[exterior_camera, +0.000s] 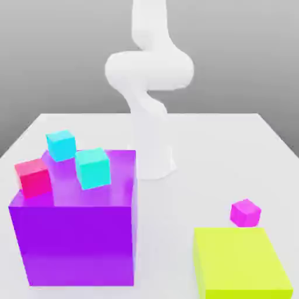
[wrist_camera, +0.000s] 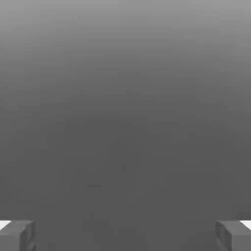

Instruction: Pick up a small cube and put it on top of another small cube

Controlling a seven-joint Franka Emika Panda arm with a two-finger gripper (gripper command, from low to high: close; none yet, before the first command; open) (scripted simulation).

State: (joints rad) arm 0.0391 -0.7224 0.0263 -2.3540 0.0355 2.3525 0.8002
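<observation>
The white surface [exterior_camera: 175,198] carried a small magenta cube [exterior_camera: 244,212] near the right, beside a yellow block [exterior_camera: 239,263]; the gripper [wrist_camera: 125,235] hung empty, jaws spread wide.

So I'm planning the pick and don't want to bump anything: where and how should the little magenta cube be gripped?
Probably from straight above, fingers closing on two opposite side faces of the magenta cube. It sits on the table behind the yellow block, apparently close to it, so a level approach from that side looks blocked.
</observation>
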